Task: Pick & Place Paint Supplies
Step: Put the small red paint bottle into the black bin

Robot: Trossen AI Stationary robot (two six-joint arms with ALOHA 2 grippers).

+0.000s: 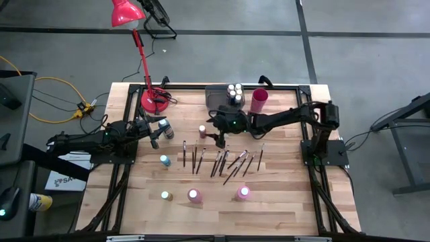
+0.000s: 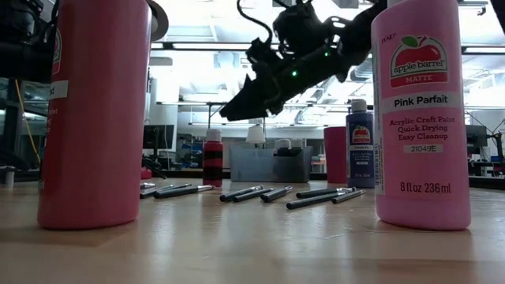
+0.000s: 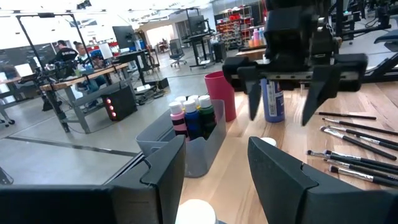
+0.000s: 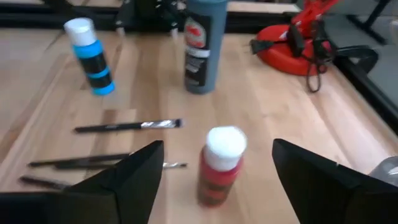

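Note:
Thin dark paintbrushes (image 1: 222,160) lie in a row at mid-table. A red bottle with a white cap (image 4: 219,167) stands upright just beyond them (image 1: 201,130). My right gripper (image 1: 218,140) hangs open above and beside it (image 2: 233,109), with the bottle ahead between its spread fingers (image 4: 217,144). Further bottles stand nearer the front: a white-capped blue one (image 1: 164,160) and two pink ones (image 1: 194,195), (image 1: 242,193). My left gripper (image 1: 154,138) waits open at the left, next to a dark blue bottle (image 1: 164,126).
A grey bin (image 1: 222,99) holding several bottles (image 1: 235,91) and a red cup (image 1: 259,99) stand at the far edge. A red desk lamp's base (image 1: 156,101) sits far left. Another dark blue bottle (image 2: 360,146) stands under my right arm.

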